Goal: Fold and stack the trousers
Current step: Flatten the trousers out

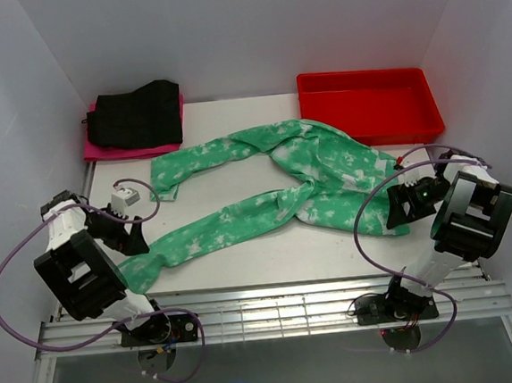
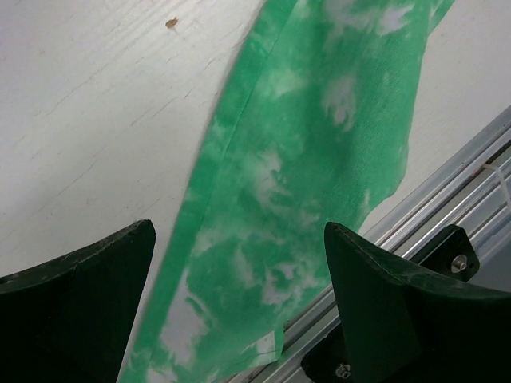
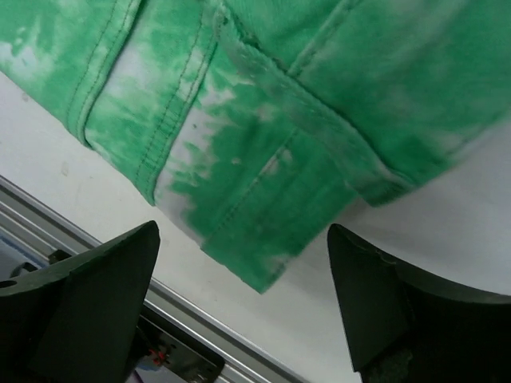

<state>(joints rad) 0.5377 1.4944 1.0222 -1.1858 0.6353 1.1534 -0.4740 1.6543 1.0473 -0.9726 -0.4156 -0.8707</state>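
The green tie-dye trousers [image 1: 273, 185] lie spread across the white table, waist at the right, two legs running left. The near leg's cuff [image 2: 263, 263] lies at the table's front edge between my left fingers. My left gripper [image 1: 137, 240] is open just above that cuff. My right gripper [image 1: 395, 211] is open over the waistband corner [image 3: 255, 239], with nothing held.
A red tray [image 1: 369, 103] stands at the back right. A black garment [image 1: 134, 114] lies on a pink one [image 1: 109, 150] at the back left. A metal rail [image 1: 275, 302] runs along the table's front edge. White walls close in on both sides.
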